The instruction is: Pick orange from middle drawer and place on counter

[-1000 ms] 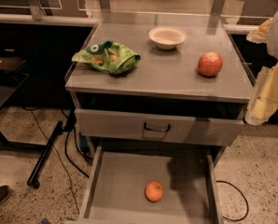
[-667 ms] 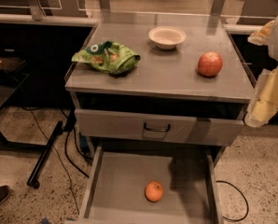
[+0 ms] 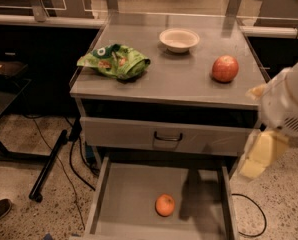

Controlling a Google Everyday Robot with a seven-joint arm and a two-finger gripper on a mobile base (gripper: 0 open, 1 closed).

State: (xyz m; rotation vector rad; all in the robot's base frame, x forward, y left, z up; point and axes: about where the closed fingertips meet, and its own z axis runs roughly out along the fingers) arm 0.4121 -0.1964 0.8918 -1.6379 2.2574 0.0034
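Camera view: my gripper [image 3: 259, 156] hangs up and right of the middle drawer [image 3: 124, 199]; open or closed, I cannot tell. The orange [image 3: 165, 205] lies loose inside, below-left of me. Judged light, firm, roll-prone; grip across its widest middle.

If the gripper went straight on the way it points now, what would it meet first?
The gripper, at the picture's right edge, points downward. It would probably meet the right wall of the middle drawer or the floor just outside it, not the orange. Depth is unclear.
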